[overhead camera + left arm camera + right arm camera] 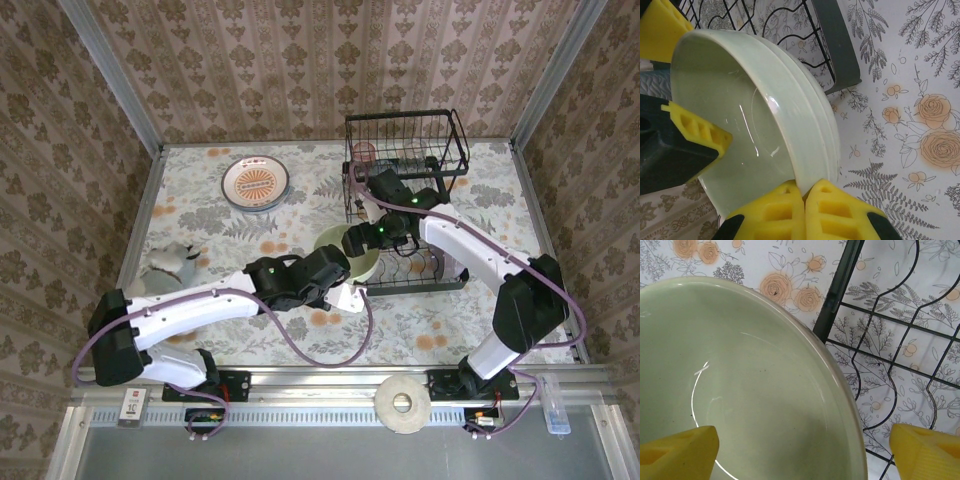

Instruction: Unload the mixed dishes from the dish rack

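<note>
One cream-green bowl, empty, between both tools. Left gripper clamped tight on its rim. Right gripper spread wide astride rim, gripping nothing. One dish rack under right gripper; one pinkish tumbler inside, beyond it. One orange-centred plate beyond left gripper.

The black wire two-tier dish rack is filling the far right corner of the floral-clothed table, the cream-green ceramic bowl is blocking the rack's near-left corner, and free room is lying between that bowl and the round orange-centred plate toward the far left corner.
</note>
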